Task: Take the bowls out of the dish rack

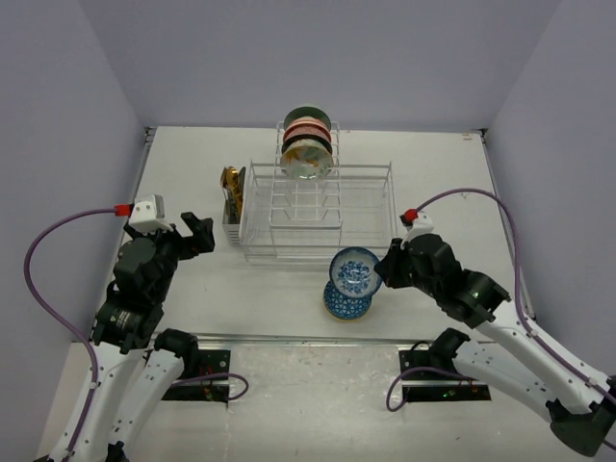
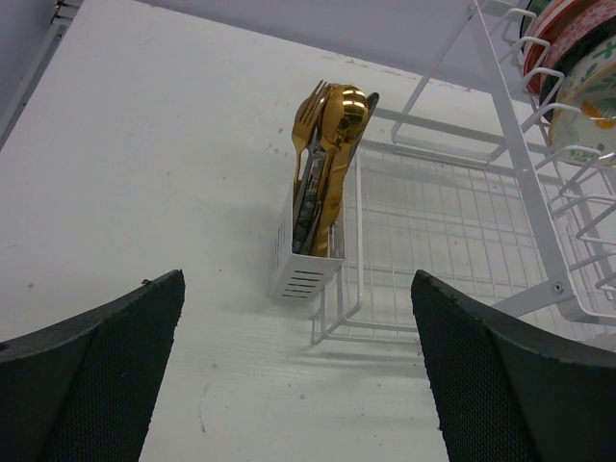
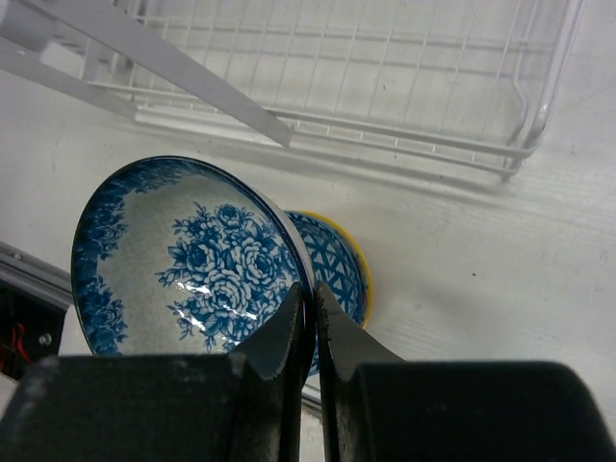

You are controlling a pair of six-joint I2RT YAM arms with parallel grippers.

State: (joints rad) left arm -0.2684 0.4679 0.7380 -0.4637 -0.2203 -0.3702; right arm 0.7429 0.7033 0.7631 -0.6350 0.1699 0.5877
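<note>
Blue-flowered bowl (image 1: 354, 270) hangs tilted, its rim pinched tight in the right gripper (image 1: 385, 269), just over the lattice bowl (image 1: 345, 304) on the table (image 1: 192, 173) before the dish rack (image 1: 390, 207). Left gripper (image 1: 195, 234) gapes wide, empty; remaining bowls (image 1: 307, 146) stand racked beyond.

Glossy glazed bowl (image 3: 192, 260); white-coated wire rack (image 1: 366, 217); shiny gold cutlery (image 2: 332, 125).
</note>
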